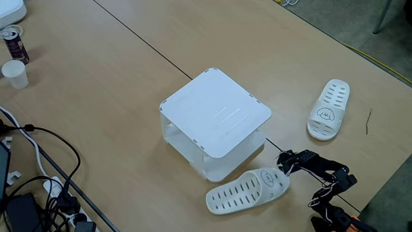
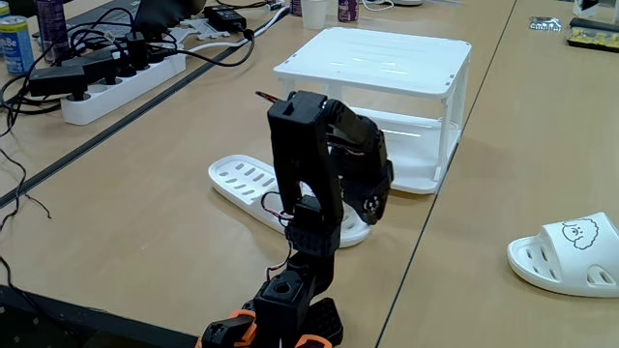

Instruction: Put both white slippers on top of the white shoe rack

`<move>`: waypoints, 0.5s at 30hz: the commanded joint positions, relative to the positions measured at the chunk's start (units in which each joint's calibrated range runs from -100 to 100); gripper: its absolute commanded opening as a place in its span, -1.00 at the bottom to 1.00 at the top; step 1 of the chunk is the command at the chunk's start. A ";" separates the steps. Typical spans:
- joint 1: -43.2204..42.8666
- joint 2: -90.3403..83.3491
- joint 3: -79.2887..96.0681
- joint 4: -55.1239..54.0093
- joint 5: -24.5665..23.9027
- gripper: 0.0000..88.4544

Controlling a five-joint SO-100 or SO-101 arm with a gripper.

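Note:
The white shoe rack [image 1: 215, 116] [image 2: 377, 60] stands mid-table with nothing on its flat top. One white slipper [image 1: 248, 190] [image 2: 247, 182] lies flat on the table just in front of the rack. My gripper [image 1: 284, 166] [image 2: 366, 215] is lowered onto its strap end. The black arm hides that end in a fixed view, so I cannot make out how the jaws stand. The other white slipper [image 1: 328, 109] [image 2: 569, 253] lies apart on the table to the right of the rack, with a puppy face on its strap.
A power strip [image 2: 116, 77] with tangled black cables [image 1: 45, 187] lies at the table's left side. A paper cup [image 1: 14, 73] and a drink can [image 1: 14, 44] stand far left. The table edge [image 1: 386, 187] runs close behind the arm's base.

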 commanded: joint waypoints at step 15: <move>-14.21 -8.20 5.07 5.00 0.42 -0.98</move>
